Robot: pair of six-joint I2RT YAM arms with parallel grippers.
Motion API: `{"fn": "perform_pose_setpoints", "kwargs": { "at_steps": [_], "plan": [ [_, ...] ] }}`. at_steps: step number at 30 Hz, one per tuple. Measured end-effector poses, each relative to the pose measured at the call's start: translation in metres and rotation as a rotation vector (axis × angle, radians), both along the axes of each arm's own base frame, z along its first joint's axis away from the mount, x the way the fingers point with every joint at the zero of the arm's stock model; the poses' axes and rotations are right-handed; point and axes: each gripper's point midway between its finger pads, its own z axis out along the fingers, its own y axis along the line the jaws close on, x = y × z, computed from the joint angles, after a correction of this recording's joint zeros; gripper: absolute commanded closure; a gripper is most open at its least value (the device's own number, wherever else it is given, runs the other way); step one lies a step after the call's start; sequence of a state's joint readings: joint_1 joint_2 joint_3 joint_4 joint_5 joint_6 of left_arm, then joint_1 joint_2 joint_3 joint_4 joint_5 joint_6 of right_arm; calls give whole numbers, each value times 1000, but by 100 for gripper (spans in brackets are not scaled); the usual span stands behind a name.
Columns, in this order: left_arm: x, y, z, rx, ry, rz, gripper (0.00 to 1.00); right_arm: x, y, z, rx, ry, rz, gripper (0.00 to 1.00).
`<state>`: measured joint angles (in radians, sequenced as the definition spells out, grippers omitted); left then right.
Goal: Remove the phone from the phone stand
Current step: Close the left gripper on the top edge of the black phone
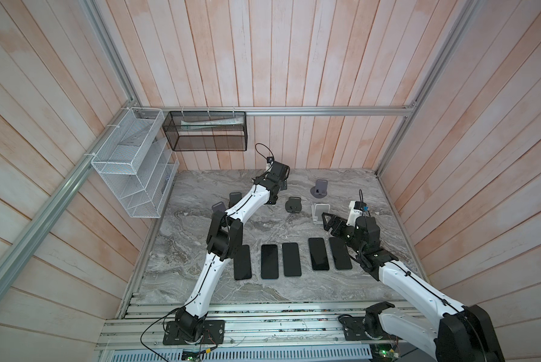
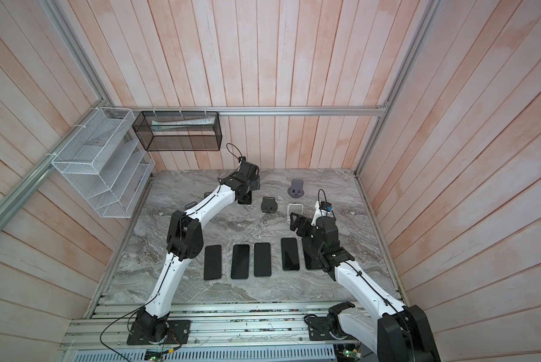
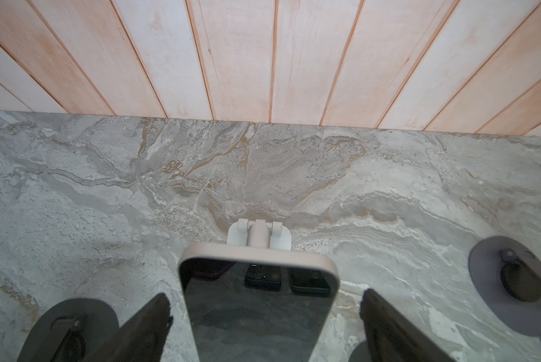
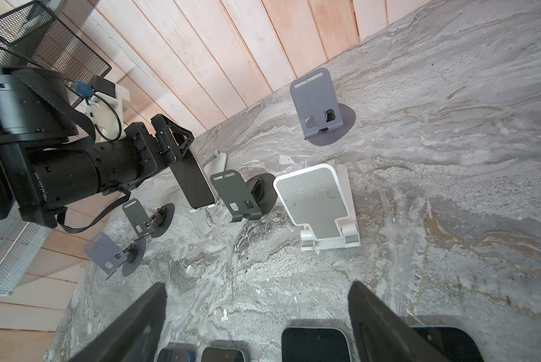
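Phone (image 3: 256, 322): propped on white phone stand (image 3: 258, 235), leaning back, at rear of counter (image 3: 90, 188). Est. rigid and fairly light; glass front fragile, matte case looks grippy. Best hold: long case edges, upper half, then lift clear of stand lip. Left tool (image 3: 265, 294): jaws wide, straddling phone w/ gaps both sides, no contact seen. Right tool (image 4: 256, 285): jaws apart, empty, over counter.

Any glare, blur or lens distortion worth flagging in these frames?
Left wrist: phone screen mirrors the tabletop, no blown glare; near fingers soft. Right wrist: fingers soft too, white stand sharp. Both top views: wide-angle lens fans the wall planks; light even, shadows faint.
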<state>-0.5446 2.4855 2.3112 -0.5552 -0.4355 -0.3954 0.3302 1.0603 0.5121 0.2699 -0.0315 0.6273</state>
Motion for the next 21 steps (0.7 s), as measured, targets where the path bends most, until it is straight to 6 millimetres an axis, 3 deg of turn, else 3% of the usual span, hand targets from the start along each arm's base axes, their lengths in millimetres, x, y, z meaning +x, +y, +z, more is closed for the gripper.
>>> {"fn": "perform_pose_setpoints", "kwargs": {
  "at_steps": [8, 15, 21],
  "plan": [
    [8, -1, -3, 15, -33, -1, 10, 0, -1, -2, -6, -2, -7, 11],
    [11, 4, -13, 33, -37, -6, 26, 1, -4, -1, -18, -13, -25, 15],
    [14, 4, -15, 51, -60, -9, 29, 1, -1, 0, -43, -26, -23, 15]
  ]
}}
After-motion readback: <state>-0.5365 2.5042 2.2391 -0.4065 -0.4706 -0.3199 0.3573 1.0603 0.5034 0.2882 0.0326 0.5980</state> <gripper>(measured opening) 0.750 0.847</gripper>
